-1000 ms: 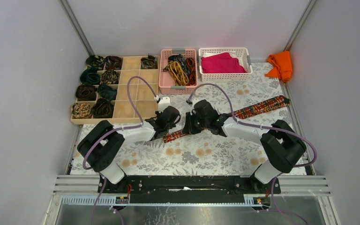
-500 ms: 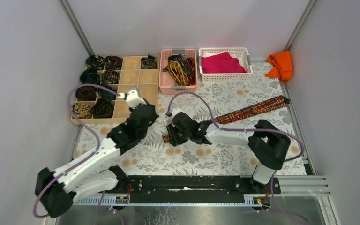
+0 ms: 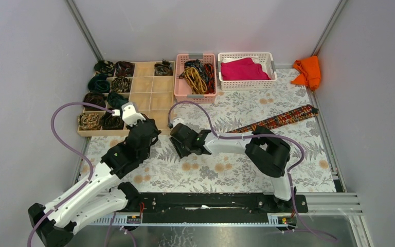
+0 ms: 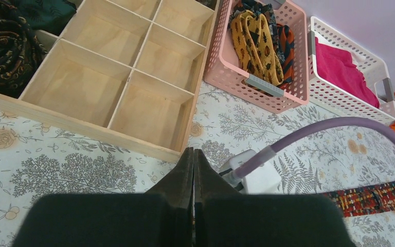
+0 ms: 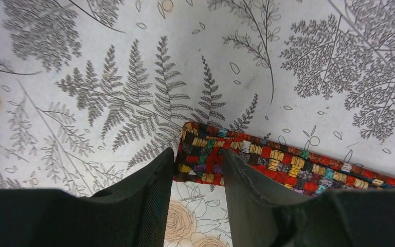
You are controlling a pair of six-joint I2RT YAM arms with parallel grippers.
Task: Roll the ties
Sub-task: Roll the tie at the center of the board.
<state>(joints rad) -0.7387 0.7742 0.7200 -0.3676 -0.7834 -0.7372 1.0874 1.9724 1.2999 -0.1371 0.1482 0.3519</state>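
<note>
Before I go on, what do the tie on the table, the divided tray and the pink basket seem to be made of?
Tie: woven fabric, matte; small thread blocks of red, yellow and dark show the weave.
Divided tray: pale wood or plywood, apparently unfinished; thin flat partitions, dull surface.
Pink basket: moulded plastic, slightly glossy; regular perforated walls.

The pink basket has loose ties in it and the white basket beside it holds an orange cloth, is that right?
Not quite: the cloth in the white basket is magenta, not orange, as the top view shows. The pink basket does hold loose ties.
</note>
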